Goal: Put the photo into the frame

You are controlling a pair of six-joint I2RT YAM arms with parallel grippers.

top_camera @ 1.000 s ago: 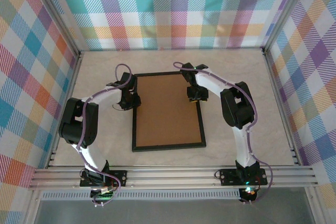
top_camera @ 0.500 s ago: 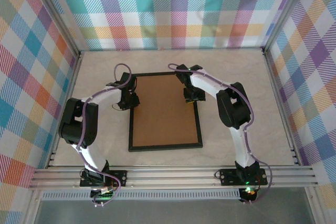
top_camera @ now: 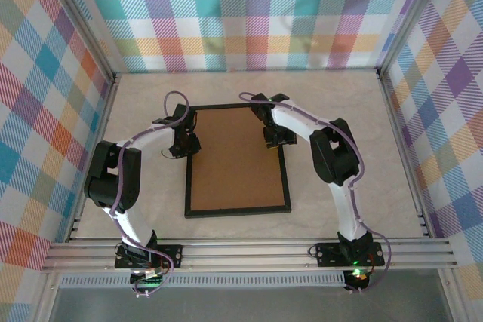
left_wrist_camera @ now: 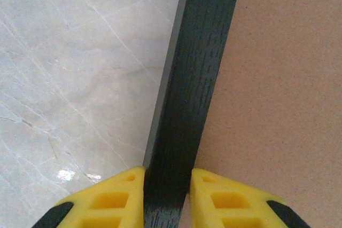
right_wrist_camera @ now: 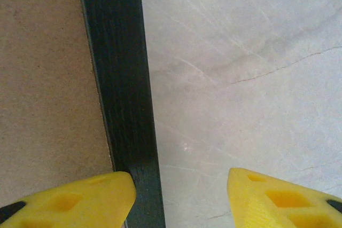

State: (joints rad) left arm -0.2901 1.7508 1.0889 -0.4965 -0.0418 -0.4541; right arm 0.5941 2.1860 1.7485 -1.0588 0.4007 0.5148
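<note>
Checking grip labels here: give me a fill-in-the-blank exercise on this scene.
The thin black rectangular picture frame lies with its ___ board facing up.
The left tool is ___ on the frame's black rail.
The right tool stands ___, one finger above the pale marbled table.
Missing words: brown; shut; open.

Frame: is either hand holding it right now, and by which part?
The left hand clamps the frame by its left black rail. The right hand stands open astride the right rail, gripping nothing.
</note>
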